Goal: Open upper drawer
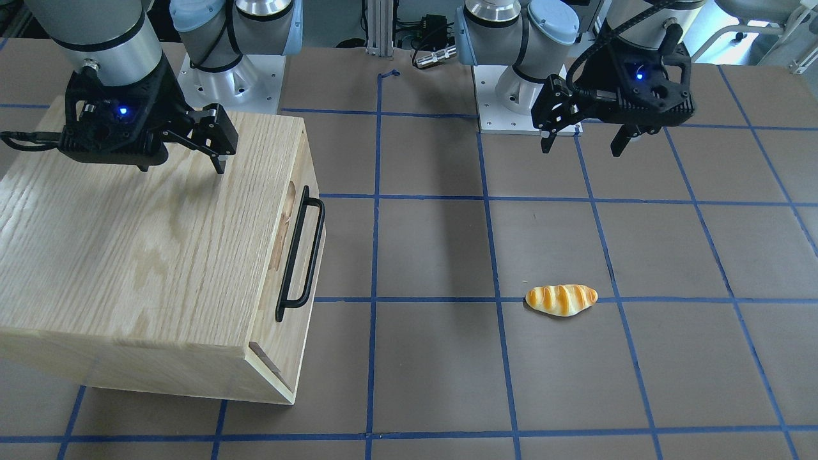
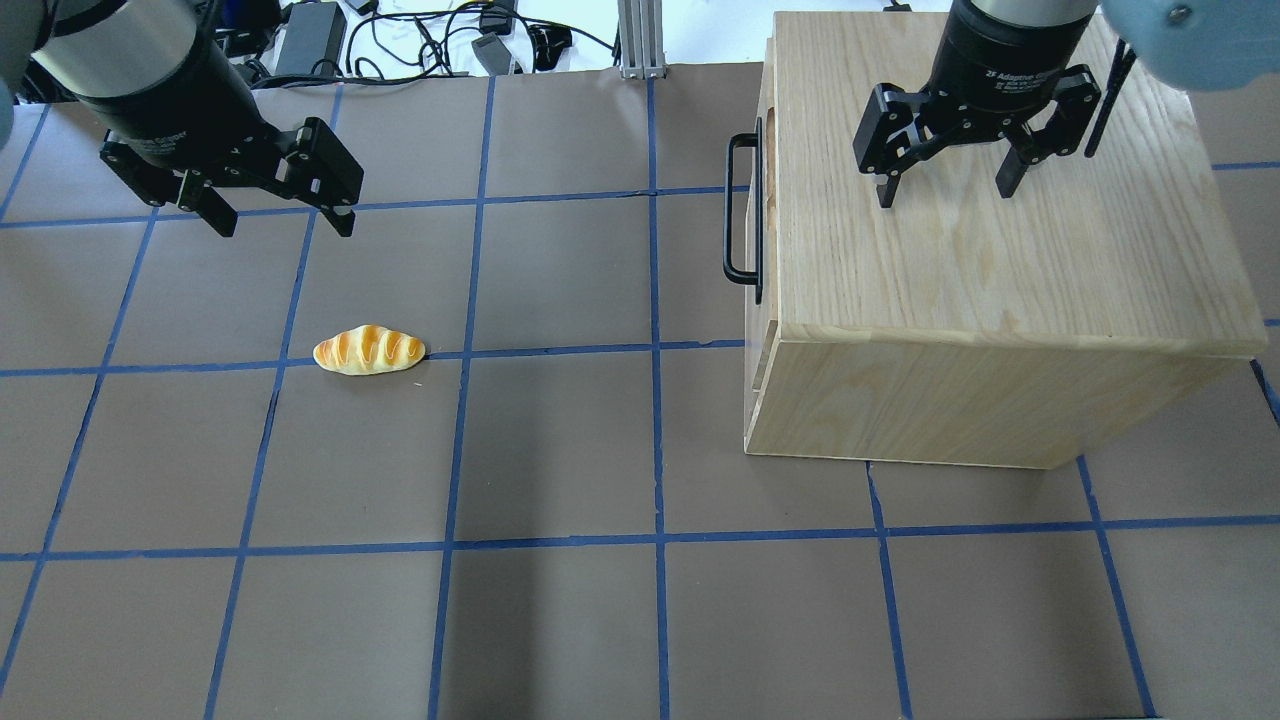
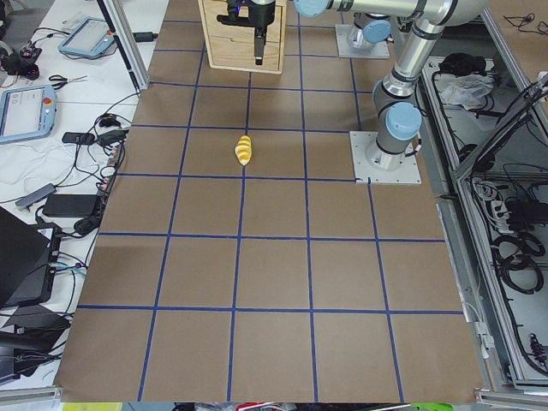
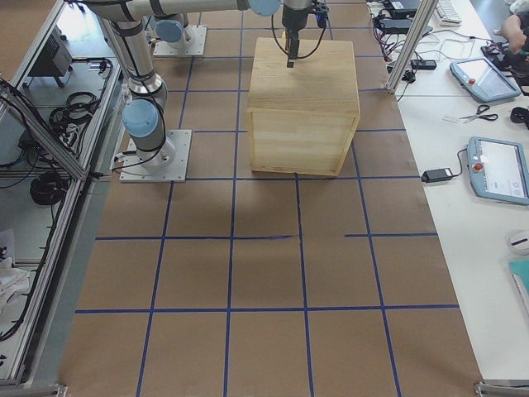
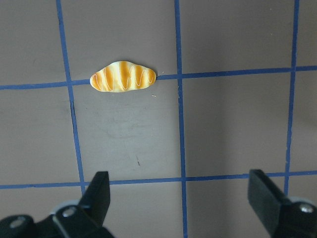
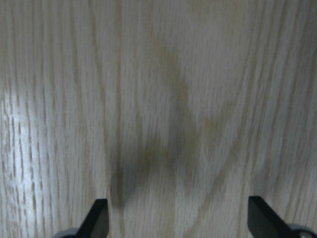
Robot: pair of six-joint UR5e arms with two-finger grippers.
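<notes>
The upper drawer [image 1: 296,255] sits at the top of the front of the oak cabinet [image 2: 1000,300], on the robot's right half of the table [image 2: 560,450]. Its front panel faces toward the middle of the table. It looks fully closed, with the panel flush in the box.

I judge the drawer to be stiff, light wood that slides straight out, and only the friction of the runners will resist. The cabinet itself seems heavy enough to stay in place, but a sudden pull could drag it. The black bar handle [image 2: 728,205] is the right place to take hold. It is rigid and stands off from the panel, so one finger can pass behind it. The metal may be a little slippery, so a grip around the middle of the bar is safer than one near its ends. The oblong notch beside the handle is a weaker choice.

The right gripper [image 2: 946,192] hangs above the top board of the cabinet, pointing down, with its jaws spread wide and nothing between them. It is behind the front edge, well apart from the handle. The left gripper [image 2: 285,228] hovers over bare table on the other side, also wide open and empty, near a bread roll [image 2: 369,350]
</notes>
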